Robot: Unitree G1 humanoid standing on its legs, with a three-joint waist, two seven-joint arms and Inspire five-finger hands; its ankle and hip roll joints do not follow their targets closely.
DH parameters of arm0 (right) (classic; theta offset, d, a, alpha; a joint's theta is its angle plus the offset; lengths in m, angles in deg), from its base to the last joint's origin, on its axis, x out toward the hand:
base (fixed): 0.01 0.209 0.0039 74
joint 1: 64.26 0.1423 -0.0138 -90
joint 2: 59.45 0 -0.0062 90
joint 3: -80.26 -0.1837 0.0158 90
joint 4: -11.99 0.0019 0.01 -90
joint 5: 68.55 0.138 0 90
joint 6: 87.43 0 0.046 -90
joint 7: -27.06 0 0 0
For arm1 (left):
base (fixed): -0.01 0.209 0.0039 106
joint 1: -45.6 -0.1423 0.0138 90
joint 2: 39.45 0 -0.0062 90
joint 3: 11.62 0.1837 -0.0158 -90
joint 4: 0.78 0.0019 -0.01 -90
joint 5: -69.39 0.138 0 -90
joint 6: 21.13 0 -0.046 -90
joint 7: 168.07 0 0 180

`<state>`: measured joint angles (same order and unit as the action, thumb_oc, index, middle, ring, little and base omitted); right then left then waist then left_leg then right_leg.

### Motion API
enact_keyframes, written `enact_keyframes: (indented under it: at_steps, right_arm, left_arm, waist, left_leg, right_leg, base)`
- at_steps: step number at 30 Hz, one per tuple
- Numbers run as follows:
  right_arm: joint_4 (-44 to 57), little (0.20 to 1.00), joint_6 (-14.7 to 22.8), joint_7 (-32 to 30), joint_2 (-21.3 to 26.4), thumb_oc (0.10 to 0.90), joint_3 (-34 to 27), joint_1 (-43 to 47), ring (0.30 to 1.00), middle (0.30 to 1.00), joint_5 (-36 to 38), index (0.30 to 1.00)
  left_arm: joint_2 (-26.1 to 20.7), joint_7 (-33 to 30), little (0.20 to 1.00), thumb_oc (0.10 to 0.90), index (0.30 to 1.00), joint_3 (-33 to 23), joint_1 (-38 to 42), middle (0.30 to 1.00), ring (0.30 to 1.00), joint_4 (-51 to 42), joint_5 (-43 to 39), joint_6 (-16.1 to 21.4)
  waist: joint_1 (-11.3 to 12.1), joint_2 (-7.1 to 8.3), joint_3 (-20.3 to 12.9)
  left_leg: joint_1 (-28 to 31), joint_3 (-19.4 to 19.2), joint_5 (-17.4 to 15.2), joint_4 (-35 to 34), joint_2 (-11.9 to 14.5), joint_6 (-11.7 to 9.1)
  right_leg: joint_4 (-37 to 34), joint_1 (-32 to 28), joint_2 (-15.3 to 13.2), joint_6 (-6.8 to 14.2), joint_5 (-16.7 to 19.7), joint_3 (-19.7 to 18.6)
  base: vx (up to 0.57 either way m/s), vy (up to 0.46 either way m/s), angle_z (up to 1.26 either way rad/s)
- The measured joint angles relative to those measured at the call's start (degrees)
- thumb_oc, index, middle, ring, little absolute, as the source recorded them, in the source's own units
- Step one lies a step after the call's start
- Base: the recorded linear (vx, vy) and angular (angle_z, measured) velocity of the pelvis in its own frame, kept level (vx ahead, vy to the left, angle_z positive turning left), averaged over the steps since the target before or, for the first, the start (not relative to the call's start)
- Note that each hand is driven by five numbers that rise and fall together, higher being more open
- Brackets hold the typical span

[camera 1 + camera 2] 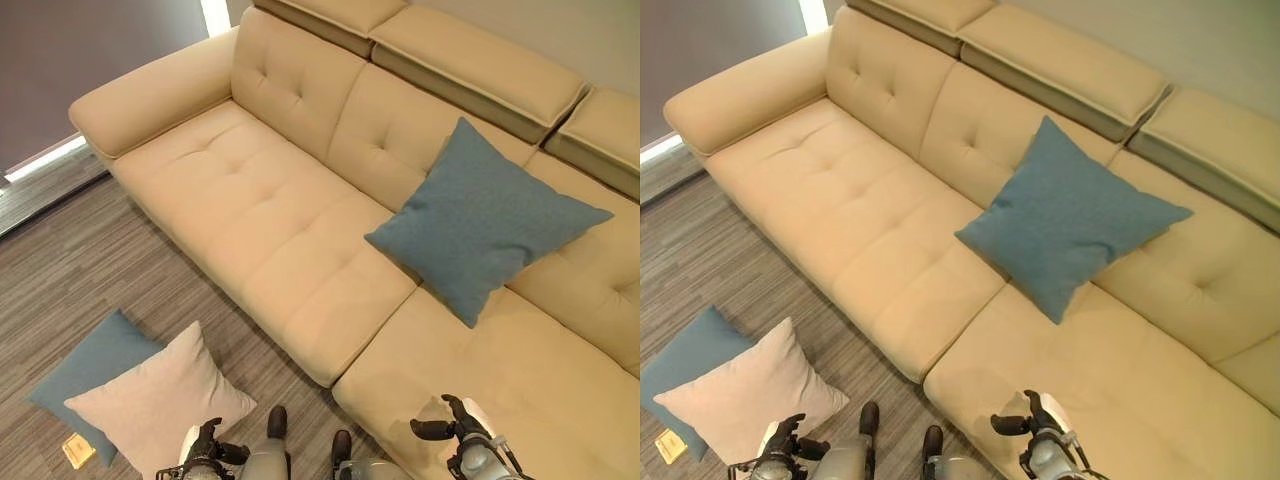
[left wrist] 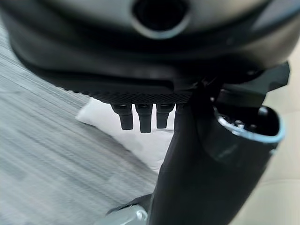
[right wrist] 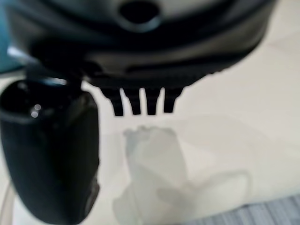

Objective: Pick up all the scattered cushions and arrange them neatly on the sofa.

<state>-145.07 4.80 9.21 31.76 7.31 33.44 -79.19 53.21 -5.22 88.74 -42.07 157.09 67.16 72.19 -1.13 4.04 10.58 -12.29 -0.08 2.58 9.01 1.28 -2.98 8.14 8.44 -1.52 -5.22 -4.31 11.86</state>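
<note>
- One blue cushion (image 1: 480,218) is propped against the backrest of the beige sofa (image 1: 250,200).
- A second blue cushion (image 1: 85,365) is seen on the floor (image 1: 80,270), partly overlapped by a pale pink cushion (image 1: 160,398).
- The left robot hand (image 1: 205,442) is held empty above the floor, fingers relaxed.
- The right robot hand (image 1: 450,422) is held empty above the sofa seat, fingers straight.

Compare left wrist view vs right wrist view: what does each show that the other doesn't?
Left wrist view: the left hand held over striped grey floor, with a white cushion lying on the floor past its straight fingers.
Right wrist view: the right hand above the cream sofa seat, holding nothing; a strip of floor at one corner.
Both: a dark hand from close up, fingers in a row, thumb beside them, nothing held.
</note>
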Motion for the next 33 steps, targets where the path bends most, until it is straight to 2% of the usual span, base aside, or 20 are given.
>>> enact_keyframes:
  at_steps: [1,2,3,5,6,8,12,16,17,18,19,20,21,22,26,27,29,31,32,33]
  right_arm:
    - [0.0,0.900,-0.1,0.1,-0.1,0.800,0.0,-0.8,0.900,0.900,0.0,0.900]
    - [0.0,0.900,-0.2,0.1,-0.1,0.800,0.0,-2.2,0.900,0.900,0.0,0.900]
    - [0.0,0.900,-0.2,0.1,0.1,0.800,-0.1,-2.7,0.900,0.900,0.0,0.900]
    - [-0.1,0.900,-0.2,0.1,0.5,0.800,-0.6,-3.8,0.900,0.900,0.1,0.900]
    - [0.1,0.900,-0.2,0.1,0.8,0.800,-1.0,-3.9,0.900,0.900,0.1,0.900]
    - [0.0,0.900,-0.2,0.2,0.4,0.800,-1.8,-3.3,0.900,0.900,0.1,0.900]
    - [0.0,0.900,0.0,0.4,-1.8,0.800,-1.1,-1.7,0.900,0.900,-0.1,0.900]
    - [0.1,0.900,0.0,1.4,-2.4,0.800,0.0,-0.7,0.900,0.900,-0.3,0.900]
    - [0.4,0.900,0.1,1.4,-2.4,0.800,-0.3,-0.7,0.900,0.900,-0.3,0.900]
    - [0.5,0.900,0.1,1.3,-2.2,0.800,-0.6,-1.0,0.900,0.900,-0.2,0.900]
    - [0.4,0.900,0.1,1.4,-2.0,0.800,-0.6,-1.4,0.900,0.900,-0.2,0.900]
    - [-0.1,0.900,-0.3,1.4,-1.9,0.800,-0.5,-2.0,0.900,0.900,-0.2,0.900]
    - [-0.1,0.900,-0.2,1.5,-2.0,0.800,-0.4,-1.7,0.900,0.900,-0.2,0.900]
    - [-0.1,0.900,-0.2,1.4,-2.0,0.800,-0.1,-1.6,0.900,0.900,-0.2,0.900]
    - [-0.2,0.900,-0.2,1.4,-1.9,0.800,0.0,-1.7,0.900,0.900,-0.2,0.900]
    - [0.0,0.900,-0.2,1.2,-1.9,0.800,0.0,-1.5,0.900,0.900,-0.1,0.900]
    - [0.0,0.900,-0.3,1.3,-1.1,0.800,0.6,-1.8,0.900,0.900,-0.1,0.900]
    - [0.2,0.900,-0.3,1.3,-0.8,0.800,1.1,-2.0,0.900,0.900,-0.1,0.900]
    - [0.5,0.900,0.2,1.2,-0.3,0.800,1.7,-1.7,0.900,0.900,-0.2,0.900]
    - [0.6,0.900,0.2,1.2,-0.4,0.800,1.7,-1.1,0.900,0.900,-0.2,0.900]
  left_arm:
    - [0.1,0.1,0.900,0.800,0.900,-0.9,1.2,0.900,0.900,1.9,0.0,-0.1]
    - [-0.3,0.1,0.900,0.800,0.900,-1.7,1.1,0.900,0.900,1.6,0.0,-0.1]
    - [-0.3,0.1,0.900,0.800,0.900,-1.7,1.2,0.900,0.900,1.7,0.0,-0.2]
    - [0.3,0.6,0.900,0.800,0.900,-1.4,0.6,0.900,0.900,1.6,0.0,-0.2]
    - [1.0,0.6,0.900,0.800,0.900,-0.8,0.4,0.900,0.900,1.3,0.0,-0.4]
    - [1.5,0.8,0.900,0.800,0.900,1.0,0.7,0.900,0.900,1.1,0.2,-0.6]
    - [-0.1,1.7,0.900,0.800,0.900,2.6,1.1,0.900,0.900,1.0,1.3,-1.0]
    - [-3.4,1.7,0.900,0.800,0.900,2.6,1.4,0.900,0.900,0.7,2.6,-1.2]
    - [-3.9,1.7,0.900,0.800,0.900,2.4,0.8,0.900,0.900,0.7,2.7,-1.2]
    - [-4.3,1.7,0.900,0.800,0.900,2.4,0.9,0.900,0.900,0.7,3.0,-1.2]
    - [-4.5,1.6,0.900,0.800,0.900,2.4,1.0,0.900,0.900,0.7,3.1,-1.2]
    - [-4.7,1.5,0.900,0.800,0.900,2.4,1.2,0.900,0.900,0.5,3.6,-1.0]
    - [-4.9,1.6,0.900,0.800,0.900,2.4,0.3,0.900,0.900,0.6,3.6,-1.2]
    - [-4.8,1.7,0.900,0.800,0.900,2.4,0.1,0.900,0.900,0.8,3.7,-1.2]
    - [-3.7,1.8,0.900,0.800,0.900,2.9,-1.3,0.900,0.900,0.9,4.1,-1.2]
    - [-3.1,1.8,0.900,0.800,0.900,2.9,-1.8,0.900,0.900,1.0,4.1,-1.2]
    - [-2.3,1.8,0.900,0.800,0.900,2.9,-0.1,0.900,0.900,0.0,4.1,-0.8]
    - [-2.0,1.7,0.900,0.800,0.900,2.8,0.0,0.900,0.900,-1.2,4.0,-0.7]
    - [-1.6,1.8,0.900,0.800,0.900,3.0,-0.8,0.900,0.900,-0.8,3.9,-0.9]
    - [-1.7,1.8,0.900,0.800,0.900,2.9,-1.2,0.900,0.900,-1.0,3.9,-0.9]
  waist:
    - [-1.2,1.10,0.2]
    - [-1.6,1.96,0.0]
    - [-1.9,1.95,0.0]
    - [-3.4,0.79,-0.7]
    - [-4.2,-0.75,-1.2]
    - [-5.1,-2.09,-1.4]
    - [-3.9,-0.56,-2.3]
    - [-2.7,-0.13,-2.1]
    - [-2.6,-0.42,-1.8]
    - [-3.8,-0.56,-1.6]
    - [-4.0,-0.60,-1.6]
    - [-3.7,-0.90,-1.5]
    - [-2.5,-1.19,-1.4]
    - [-2.8,-1.27,-1.4]
    - [-2.5,-1.41,-1.5]
    - [-1.7,-2.12,-1.2]
    - [-2.9,-3.45,-0.4]
    - [-1.4,-4.46,0.0]
    - [-0.8,-5.17,0.4]
    - [-0.5,-5.06,0.6]
  left_leg:
    - [0.4,-2.8,-3.3,4.0,0.1,-0.8]
    - [2.3,-5.2,-4.0,4.7,1.1,-0.9]
    - [3.5,-6.7,-4.2,4.5,2.1,-0.8]
    - [7.8,-9.0,-3.5,1.1,4.5,-0.9]
    - [9.8,-8.6,-2.9,-2.5,5.6,-1.3]
    - [12.1,-8.5,-3.3,-7.7,4.7,-1.1]
    - [10.8,-6.2,-3.4,-8.6,0.9,0.0]
    - [8.8,-3.3,-3.1,-7.7,-0.2,1.5]
    - [8.0,-2.1,-2.8,-7.4,-0.8,1.9]
    - [7.7,1.5,-1.9,-7.3,-1.1,2.1]
    - [7.4,3.3,-1.4,-7.5,-1.0,2.1]
    - [6.8,4.7,-0.4,-8.5,-0.5,1.5]
    - [6.0,5.5,0.6,-8.9,-0.1,1.2]
    - [5.3,6.1,0.9,-8.8,0.0,1.1]
    - [3.5,9.4,2.6,-9.3,1.1,0.4]
    - [2.3,11.0,3.5,-8.9,1.1,0.1]
    - [-1.6,14.2,5.2,-7.2,0.3,-1.3]
    - [-2.0,14.0,6.3,-8.9,1.1,-1.2]
    - [-3.0,12.8,5.9,-9.0,1.2,-0.4]
    - [-3.2,10.8,4.3,-9.6,1.6,0.4]
  right_leg:
    - [-1.9,-1.7,-1.6,0.4,0.8,2.5]
    - [-2.5,-2.4,-2.9,0.8,1.1,4.0]
    - [-2.7,-3.1,-3.3,0.8,1.2,4.7]
    - [-2.0,-3.6,-4.2,2.0,0.7,6.1]
    - [-1.1,-3.5,-4.0,3.6,0.2,6.9]
    - [0.9,-3.0,-4.9,4.7,-0.1,7.6]
    - [3.8,-0.4,-8.1,7.9,-0.7,3.1]
    - [4.1,-0.1,-8.1,10.3,-1.2,-1.1]
    - [4.9,-0.6,-7.7,10.7,-1.8,-2.9]
    - [5.7,-1.4,-6.2,11.3,-4.0,-8.7]
    - [4.8,-2.2,-5.0,11.4,-5.4,-11.3]
    - [2.6,-3.0,-3.1,10.4,-5.0,-13.1]
    - [1.5,-3.4,-2.0,9.7,-4.1,-13.1]
    - [1.1,-3.5,-1.6,9.5,-4.0,-13.1]
    - [0.1,-3.5,0.0,8.5,-3.7,-10.2]
    - [0.3,-3.6,1.1,8.1,-4.0,-10.1]
    - [-0.3,-3.2,3.6,5.8,-5.0,-11.7]
    - [2.1,-2.2,4.8,4.4,-4.6,-10.2]
    - [4.0,-1.9,4.8,3.0,-5.7,-7.3]
    - [5.1,-1.4,4.6,2.4,-6.0,-6.8]
  base:
    - [-0.09,0.090,0.99]
    - [-0.09,0.132,0.97]
    - [-0.07,0.187,0.80]
    - [-0.04,0.185,0.59]
    - [-0.06,0.210,0.38]
    - [-0.10,0.254,0.60]
    - [-0.09,0.147,0.34]
    - [-0.05,0.068,0.47]
    - [-0.02,0.077,0.98]
    - [0.00,0.031,1.11]
    - [-0.01,0.001,1.29]
    - [-0.02,-0.020,0.71]
    - [-0.03,-0.046,0.56]
    - [-0.02,-0.079,0.52]
    - [-0.04,-0.057,0.57]
    - [-0.06,-0.038,0.78]
    - [-0.09,-0.029,1.43]
    - [-0.06,-0.009,1.06]
    - [-0.05,0.012,0.81]
    - [-0.03,0.015,0.88]
